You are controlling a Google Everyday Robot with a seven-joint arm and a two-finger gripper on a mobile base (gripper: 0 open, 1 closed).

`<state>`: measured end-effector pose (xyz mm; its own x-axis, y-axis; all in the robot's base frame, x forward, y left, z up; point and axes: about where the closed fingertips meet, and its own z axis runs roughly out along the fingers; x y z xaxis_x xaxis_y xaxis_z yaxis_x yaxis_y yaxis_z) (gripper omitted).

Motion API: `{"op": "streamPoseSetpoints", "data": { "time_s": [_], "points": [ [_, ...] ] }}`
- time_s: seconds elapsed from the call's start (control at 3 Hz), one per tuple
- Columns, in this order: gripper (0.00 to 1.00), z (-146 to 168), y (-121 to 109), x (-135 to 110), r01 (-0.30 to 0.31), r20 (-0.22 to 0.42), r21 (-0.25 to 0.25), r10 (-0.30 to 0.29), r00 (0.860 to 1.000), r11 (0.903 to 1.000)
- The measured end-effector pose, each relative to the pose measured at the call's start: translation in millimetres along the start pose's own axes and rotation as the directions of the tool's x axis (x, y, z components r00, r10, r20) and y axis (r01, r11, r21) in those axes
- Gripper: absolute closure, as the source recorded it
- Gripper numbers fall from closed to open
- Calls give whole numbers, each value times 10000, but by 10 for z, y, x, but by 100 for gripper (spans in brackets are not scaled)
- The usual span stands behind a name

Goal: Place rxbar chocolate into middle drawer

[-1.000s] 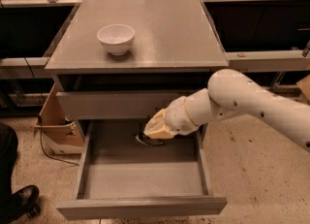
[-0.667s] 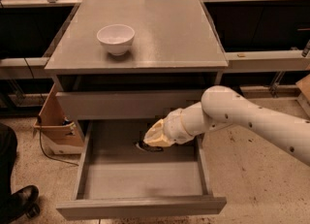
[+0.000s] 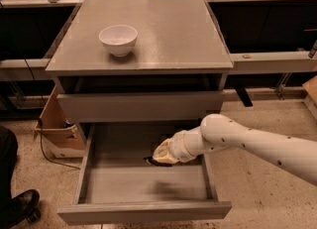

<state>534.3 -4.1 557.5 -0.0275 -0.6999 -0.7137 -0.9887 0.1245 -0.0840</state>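
The middle drawer (image 3: 143, 212) is pulled out wide open below the closed grey drawer front (image 3: 138, 106). My gripper (image 3: 159, 156) reaches from the right down into the drawer, its tip low near the drawer floor at the middle back. A small dark sliver under the tip looks like the rxbar chocolate (image 3: 150, 161), mostly hidden by the gripper.
A white bowl (image 3: 118, 39) stands on the cabinet top (image 3: 173, 29) at the left. A cardboard box (image 3: 55, 124) sits on the floor left of the cabinet. A person's dark shoe (image 3: 20, 204) is at the lower left. Shelving runs behind the cabinet.
My arm has dropped lower and the gripper has moved deeper down into the open drawer, close to its floor. The bowl and drawer have not moved.
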Motion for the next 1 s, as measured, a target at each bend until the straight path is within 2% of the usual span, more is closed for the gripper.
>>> {"op": "streamPoseSetpoints", "data": {
  "time_s": [0.67,1.0],
  "points": [
    [100,534,-284,616,-1091,-447,814,1130,9926,9907],
    [82,693,-392,822,-1464,-770,950,1538,9851,9847]
  ]
}}
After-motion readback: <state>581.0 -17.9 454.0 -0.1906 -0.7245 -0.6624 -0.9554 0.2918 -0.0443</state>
